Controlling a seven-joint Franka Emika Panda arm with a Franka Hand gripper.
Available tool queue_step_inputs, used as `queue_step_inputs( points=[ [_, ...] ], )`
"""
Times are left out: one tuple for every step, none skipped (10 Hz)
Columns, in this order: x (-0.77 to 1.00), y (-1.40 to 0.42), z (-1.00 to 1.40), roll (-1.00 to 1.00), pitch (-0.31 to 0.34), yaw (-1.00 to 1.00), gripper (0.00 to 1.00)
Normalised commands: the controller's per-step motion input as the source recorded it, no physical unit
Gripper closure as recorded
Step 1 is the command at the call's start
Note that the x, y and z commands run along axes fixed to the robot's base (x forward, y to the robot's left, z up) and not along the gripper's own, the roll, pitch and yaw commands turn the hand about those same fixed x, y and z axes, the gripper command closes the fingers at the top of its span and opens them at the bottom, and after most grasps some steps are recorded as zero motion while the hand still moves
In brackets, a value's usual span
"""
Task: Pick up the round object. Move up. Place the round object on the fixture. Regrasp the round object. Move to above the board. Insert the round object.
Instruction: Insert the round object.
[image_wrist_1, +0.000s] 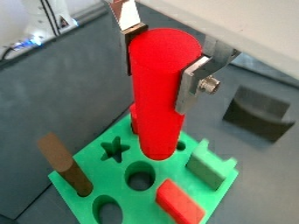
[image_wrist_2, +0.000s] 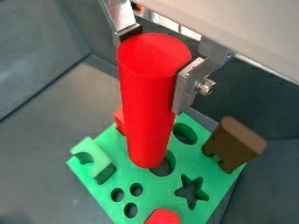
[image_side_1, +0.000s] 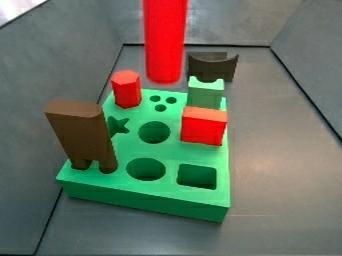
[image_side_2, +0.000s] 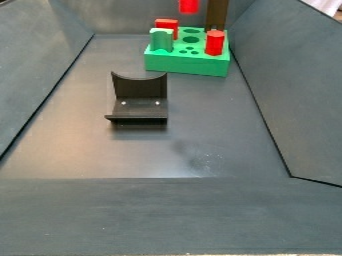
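Observation:
My gripper (image_wrist_1: 163, 57) is shut on the round object (image_wrist_1: 156, 87), a long smooth red cylinder held upright near its top end; both wrist views show this (image_wrist_2: 156, 57). The cylinder's lower end hangs well above the green board (image_wrist_1: 84, 175). In a side view the cylinder (image_side_1: 163, 40) stands over the board's (image_side_1: 134, 195) far part. The gripper is out of view in both side views. The fixture (image_side_2: 136, 98), dark with a curved notch, stands empty on the floor apart from the board (image_side_2: 187, 62).
On the board stand a tall brown slab (image_side_1: 80, 135), a short red hexagonal peg (image_side_1: 126, 88), a red cube (image_side_1: 203, 126) and a green arch block (image_side_1: 203, 92). A star hole (image_side_1: 118, 126), round holes and a square hole (image_side_1: 198, 177) are open. Grey walls surround the floor.

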Motion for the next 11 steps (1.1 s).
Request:
queue_step_inputs(
  points=[
    [-0.07,-0.09,-0.63,-0.07,-0.044,-0.33,1.0],
    [-0.09,-0.08,-0.59,-0.12,-0.049,-0.29,1.0],
    [-0.07,-0.07,-0.54,-0.12,-0.036,-0.27,1.0],
    [-0.07,-0.08,-0.53,-0.11,-0.027,-0.27,1.0],
    [-0.05,-0.08,-0.51,-0.13,-0.033,-0.27,1.0],
    [-0.03,-0.1,-0.46,-0.11,-0.026,-0.27,1.0],
    [-0.05,-0.14,-0.37,-0.09,-0.027,-0.25,1.0],
    [-0.08,-0.14,-0.28,-0.08,-0.024,-0.24,1.0],
    [-0.1,-0.1,-0.25,-0.05,-0.01,-0.22,1.0],
    [-0.04,-0.03,-0.27,-0.03,0.0,-0.18,1.0],
    [0.0,0.0,-0.29,-0.01,0.0,-0.12,1.0]
  ],
)
